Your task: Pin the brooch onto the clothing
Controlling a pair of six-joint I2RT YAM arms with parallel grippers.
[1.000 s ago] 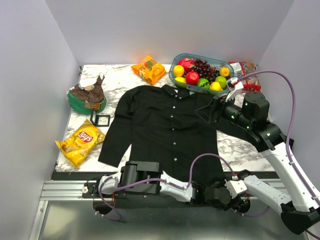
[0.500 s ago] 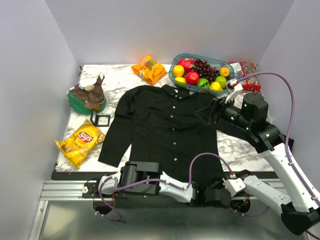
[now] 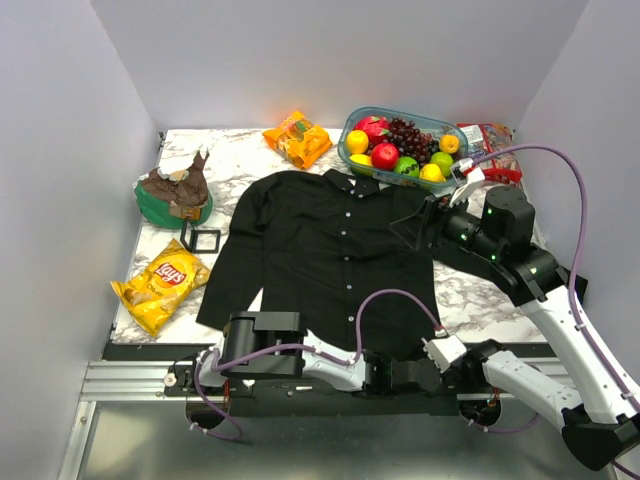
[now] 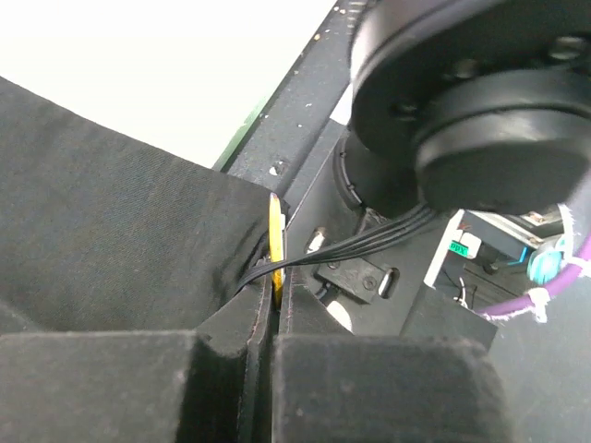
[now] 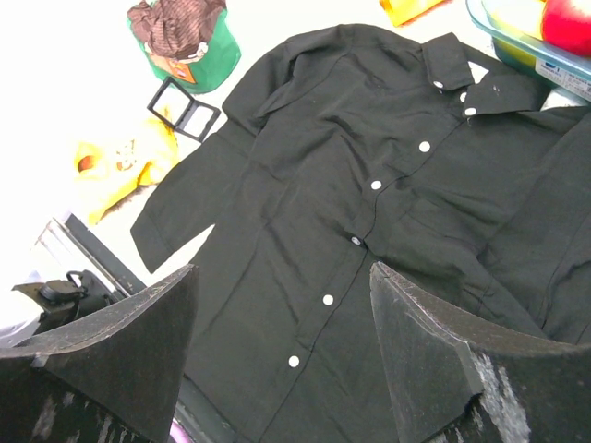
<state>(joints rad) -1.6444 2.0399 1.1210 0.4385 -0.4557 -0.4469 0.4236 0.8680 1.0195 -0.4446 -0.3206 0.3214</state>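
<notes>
Left pincer [image 4: 274, 318]: closed on the brooch [image 4: 275, 242], which stands edge-on between the pads, touching the hem of the clothing [image 3: 330, 250] at the near edge of the table [image 3: 480, 295]. Right pincer [image 5: 282, 277]: jaws wide, empty, above the clothing's far sleeve, well apart from the brooch; left arm nearer for pinning

Left arm [image 3: 320, 362] lay low along the near edge, reaching right toward the right arm's base. Left gripper [image 4: 275, 309] was clamped, pads together on the brooch [image 4: 275, 242], held edge-on. Right arm [image 3: 570, 330] was folded: elbow out right, forearm raised, wrist angled down-left. Right gripper [image 5: 282, 281] hung with jaws wide apart, nothing between them.
</notes>
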